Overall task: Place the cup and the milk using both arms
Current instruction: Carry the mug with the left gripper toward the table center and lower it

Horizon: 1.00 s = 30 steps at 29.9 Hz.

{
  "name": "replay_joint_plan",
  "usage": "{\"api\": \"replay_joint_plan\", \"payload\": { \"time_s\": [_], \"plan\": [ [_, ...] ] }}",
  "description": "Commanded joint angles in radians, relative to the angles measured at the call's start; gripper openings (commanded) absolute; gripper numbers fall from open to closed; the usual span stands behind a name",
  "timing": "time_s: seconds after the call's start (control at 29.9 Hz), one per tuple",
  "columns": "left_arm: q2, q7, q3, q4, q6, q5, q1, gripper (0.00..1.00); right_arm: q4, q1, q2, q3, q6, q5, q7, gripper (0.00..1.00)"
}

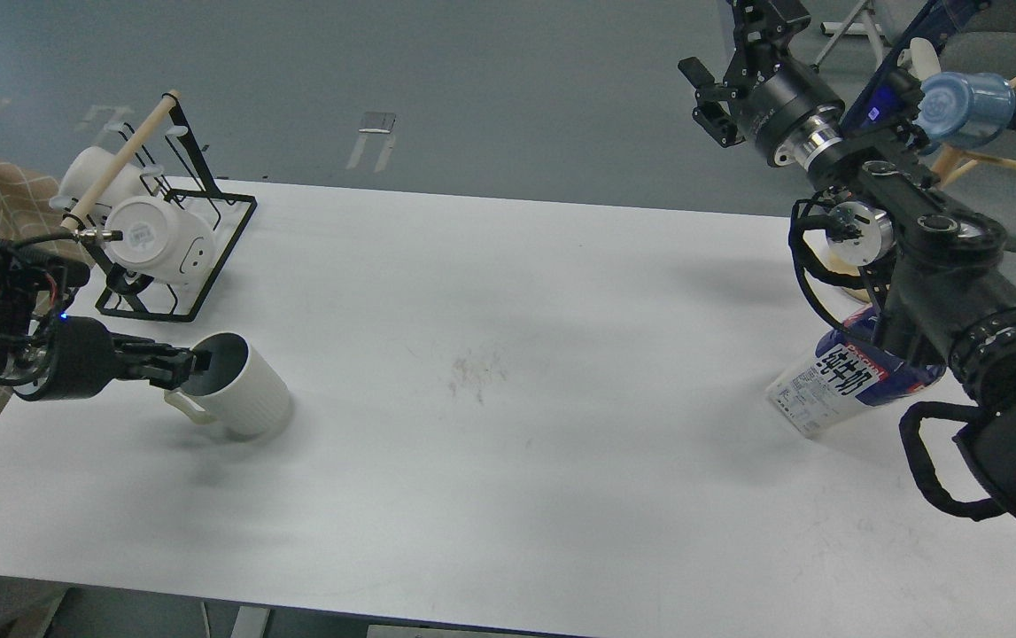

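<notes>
left gripper (193,361) pinches the cup (242,387) rim; right gripper (713,93) hangs spread, the milk (844,381) well below it on the surface (508,372).

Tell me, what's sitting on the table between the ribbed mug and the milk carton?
Nothing. In the head view the white table is bare between the ribbed mug and the milk carton, apart from a faint scuff mark near the middle.
</notes>
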Motion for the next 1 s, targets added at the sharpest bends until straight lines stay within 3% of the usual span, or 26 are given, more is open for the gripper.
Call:
{"api": "replay_joint_plan", "payload": {
  "time_s": [0.0,0.23,0.4,0.6,0.97],
  "plan": [
    [0.008,0.001,-0.001,-0.061,0.000,0.000,-0.007,0.00,0.000,0.001,0.000,0.000,0.000,0.000,0.000,1.00],
    [0.023,0.005,-0.001,-0.223,0.000,0.004,-0.079,0.00,-0.005,0.030,0.000,0.002,0.000,0.001,0.000,1.00],
    [-0.023,0.053,0.002,-0.270,-0.033,0.032,-0.185,0.00,-0.014,0.094,0.000,0.002,0.000,0.001,0.000,1.00],
    [-0.193,0.057,0.031,-0.223,-0.033,0.136,-0.265,0.00,-0.015,0.134,0.000,0.002,0.000,0.001,0.000,1.00],
    [-0.486,0.083,0.287,-0.008,-0.033,0.194,-0.467,0.00,-0.015,0.140,0.000,0.002,0.000,0.001,0.000,1.00]
  ]
}}
